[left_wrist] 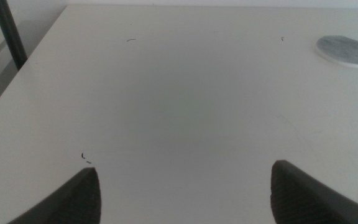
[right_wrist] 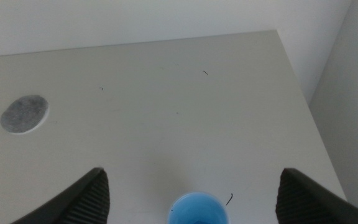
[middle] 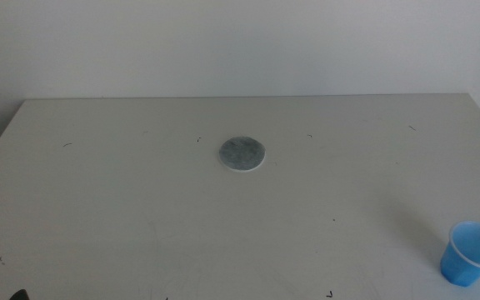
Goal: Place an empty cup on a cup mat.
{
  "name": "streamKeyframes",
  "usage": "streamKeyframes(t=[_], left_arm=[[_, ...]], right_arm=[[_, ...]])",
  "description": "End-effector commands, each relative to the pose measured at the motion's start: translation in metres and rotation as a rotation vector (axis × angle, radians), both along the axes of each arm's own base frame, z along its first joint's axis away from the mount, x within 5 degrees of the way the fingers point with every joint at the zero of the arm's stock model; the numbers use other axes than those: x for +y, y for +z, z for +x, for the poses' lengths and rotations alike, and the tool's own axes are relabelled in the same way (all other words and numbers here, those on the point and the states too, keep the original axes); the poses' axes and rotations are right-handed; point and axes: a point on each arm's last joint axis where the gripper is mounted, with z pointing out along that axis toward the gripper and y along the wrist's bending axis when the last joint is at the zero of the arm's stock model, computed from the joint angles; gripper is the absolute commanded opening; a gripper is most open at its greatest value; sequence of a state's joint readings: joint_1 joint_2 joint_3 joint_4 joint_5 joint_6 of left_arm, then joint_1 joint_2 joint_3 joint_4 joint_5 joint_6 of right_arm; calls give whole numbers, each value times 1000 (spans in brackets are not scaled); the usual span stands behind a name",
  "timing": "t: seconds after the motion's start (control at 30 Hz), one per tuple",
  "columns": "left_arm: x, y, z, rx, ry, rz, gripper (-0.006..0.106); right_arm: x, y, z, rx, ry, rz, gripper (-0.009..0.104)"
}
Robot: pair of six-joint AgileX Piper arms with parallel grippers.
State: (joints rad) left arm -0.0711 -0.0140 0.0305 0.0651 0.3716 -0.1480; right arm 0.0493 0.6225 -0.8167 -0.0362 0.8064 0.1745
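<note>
Only the tips of the left end effector (left_wrist: 185, 193) show, cut by the wrist picture's edge. Between the right end effector's (right_wrist: 194, 193) spread jaws, the small bright blue plastic cup (right_wrist: 197, 209) is cropped, its base unseen.

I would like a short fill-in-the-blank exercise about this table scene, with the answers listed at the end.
1. The cup is bright ____ in colour.
2. The cup mat has a flat, ____ shape.
3. The cup stands ____ from the cup mat, not on it.
4. In both wrist views, the left gripper and the right gripper have their jaws ____.

Answers: blue; round; apart; open
</note>
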Motion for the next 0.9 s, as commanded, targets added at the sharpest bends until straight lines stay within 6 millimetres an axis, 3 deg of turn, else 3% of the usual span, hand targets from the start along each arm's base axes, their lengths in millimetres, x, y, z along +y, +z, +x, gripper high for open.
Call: streamKeyframes(t=[0.0,0.13,0.23,0.37,0.87], left_arm=[[0,8,1,-83,0,-16,105],[0,8,1,-83,0,-16,105],[0,8,1,-83,0,-16,105],[0,8,1,-83,0,-16,105],[0,8,1,-83,0,-16,105]], right_arm=[[-1,25,10,-31,-41,35,91],[-3,37,23,40,-64,30,91],[-3,35,36,145,-74,17,91],[-2,25,54,267,-80,9,91],[-5,-12,107,447,-98,-70,91]])
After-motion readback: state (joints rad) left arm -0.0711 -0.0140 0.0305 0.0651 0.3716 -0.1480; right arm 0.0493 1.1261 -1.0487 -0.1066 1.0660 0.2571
